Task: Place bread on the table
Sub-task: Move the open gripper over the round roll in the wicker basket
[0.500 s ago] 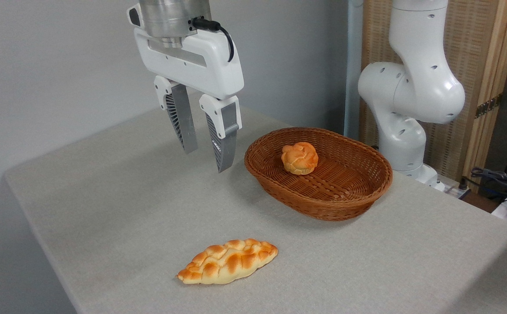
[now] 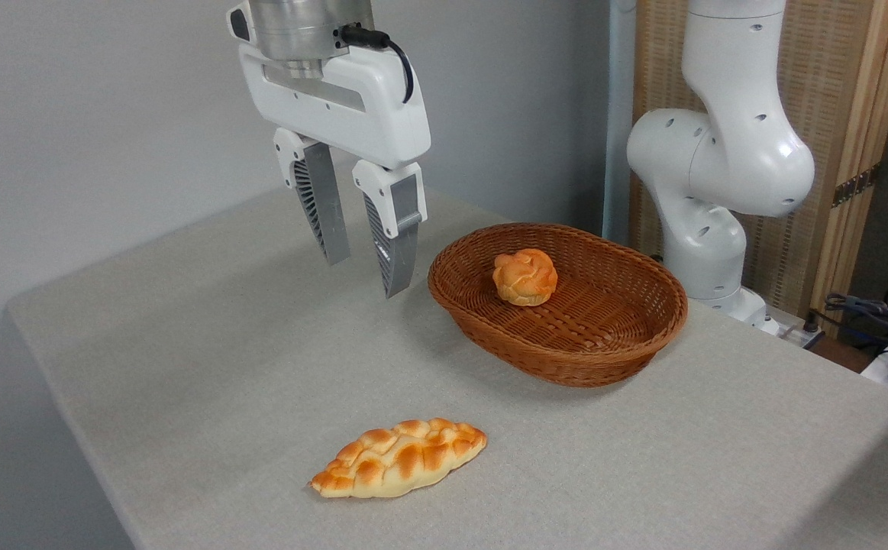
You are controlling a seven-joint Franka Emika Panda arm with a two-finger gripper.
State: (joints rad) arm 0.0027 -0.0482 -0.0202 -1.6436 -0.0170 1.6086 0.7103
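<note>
The bread [image 2: 524, 276], a small round golden bun with a knotted top, lies inside the brown wicker basket [image 2: 604, 351] on the grey-beige table [image 2: 207, 367]. My gripper [image 2: 365, 276] hangs above the table, to the left of the basket's left rim and well clear of the bun. Its two ribbed fingers [image 2: 396, 244] point down with a gap between them and nothing held, so it is open.
A longer braided loaf [image 2: 400, 457] lies on the table near the front edge. The white arm base [image 2: 718, 176] stands behind the basket at the right. Cables [image 2: 879, 317] lie at the far right. A wall runs behind the table.
The gripper has shifted slightly to the right and a touch upward. The bun, basket and loaf have not moved.
</note>
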